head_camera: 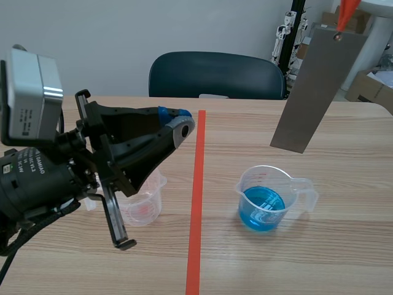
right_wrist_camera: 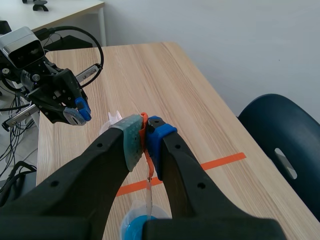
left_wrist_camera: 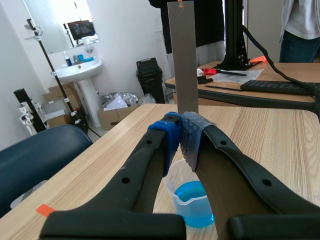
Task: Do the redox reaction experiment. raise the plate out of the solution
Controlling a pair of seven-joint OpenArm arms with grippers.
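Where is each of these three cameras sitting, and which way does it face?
Scene view: between the arms, facing across the wooden table; the left gripper, shut, shows.
Left wrist view: on the left arm, looking past its shut gripper toward the hanging grey metal plate.
Right wrist view: on the raised right arm, looking down past the right gripper, shut on the orange strap carrying the plate.
Shared: all three show the clear plastic beaker of blue solution; the right wrist view also catches the left gripper.
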